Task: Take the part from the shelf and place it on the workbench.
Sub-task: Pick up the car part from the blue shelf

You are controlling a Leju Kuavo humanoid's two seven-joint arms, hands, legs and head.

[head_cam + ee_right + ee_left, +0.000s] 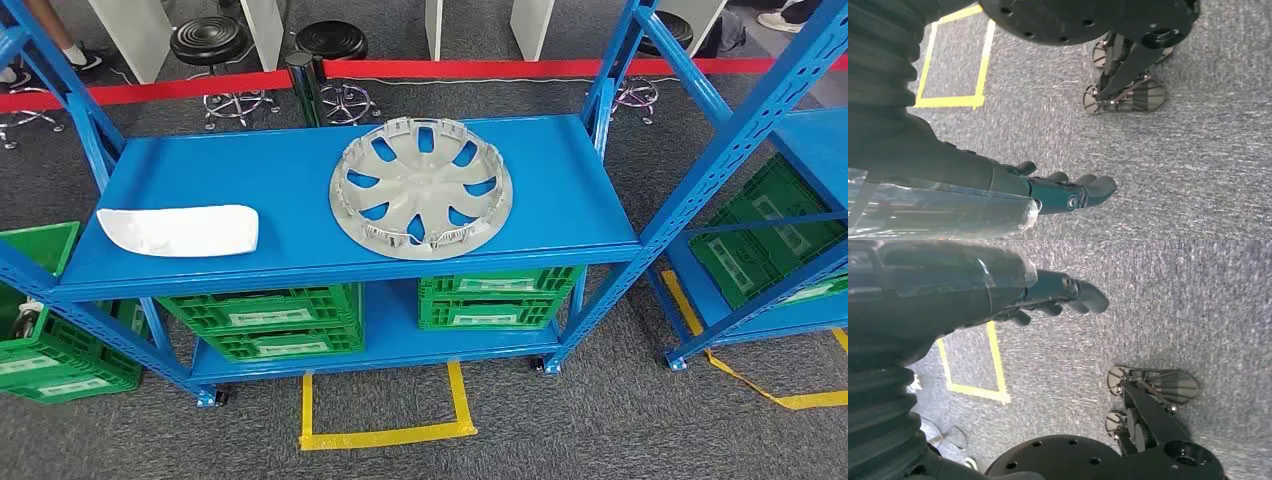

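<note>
A grey wheel cover [421, 187] lies flat on the top board of the blue shelf [280, 165], right of the middle. A white curved part [180, 230] lies on the same board near its front left corner. My left hand [1053, 295] hangs over grey carpet, fingers extended and apart, holding nothing. My right hand [1063, 190] hangs the same way over the carpet, empty, fingers stretched out.
Green crates [265, 320] fill the shelf's lower level, with more at the left [40, 340]. A second blue rack [760, 190] stands at the right. Yellow tape [385, 435] marks a square on the floor before the shelf. Red barrier tape [480, 68] and stools [215, 45] lie behind.
</note>
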